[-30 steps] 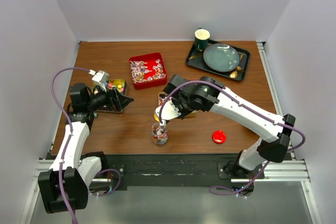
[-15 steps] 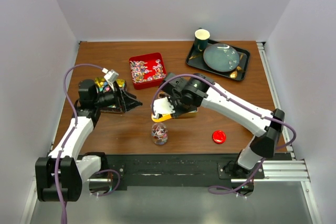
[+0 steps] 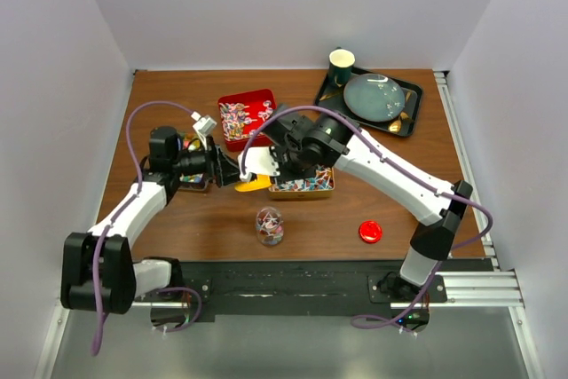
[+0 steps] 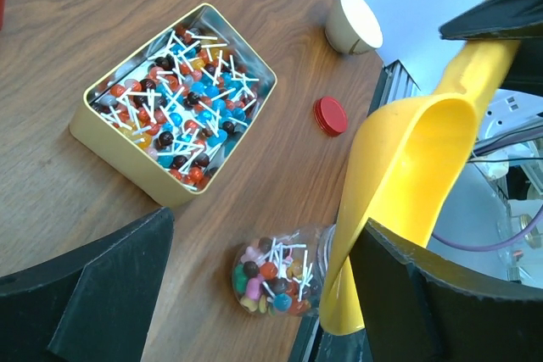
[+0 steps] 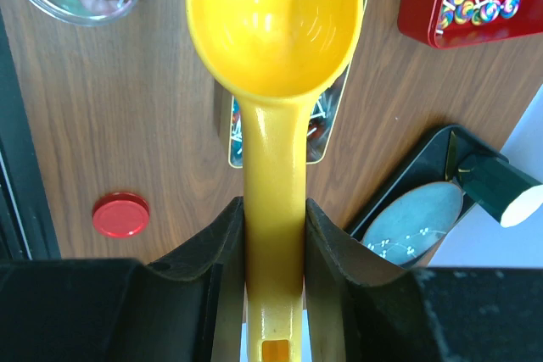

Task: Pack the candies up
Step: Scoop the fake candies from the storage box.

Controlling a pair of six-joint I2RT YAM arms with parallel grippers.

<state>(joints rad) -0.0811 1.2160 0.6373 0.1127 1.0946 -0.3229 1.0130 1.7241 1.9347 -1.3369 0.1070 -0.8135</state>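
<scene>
Our right pincer [image 5: 273,225] grips the yellow scoop [image 5: 271,31]. The scoop is empty and hangs by the tin [image 4: 110,137] full of candies [image 4: 182,112]. Our left pincer [image 3: 224,171] is wide open and holds nothing. We should dip the scoop deep, lift it flat, then tip it slowly into the jar [image 3: 270,225].

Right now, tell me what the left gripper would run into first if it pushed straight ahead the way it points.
Most likely the yellow scoop held in the right gripper: it hangs just past the open left gripper. Depth is hard to judge, so it might slip past.
</scene>
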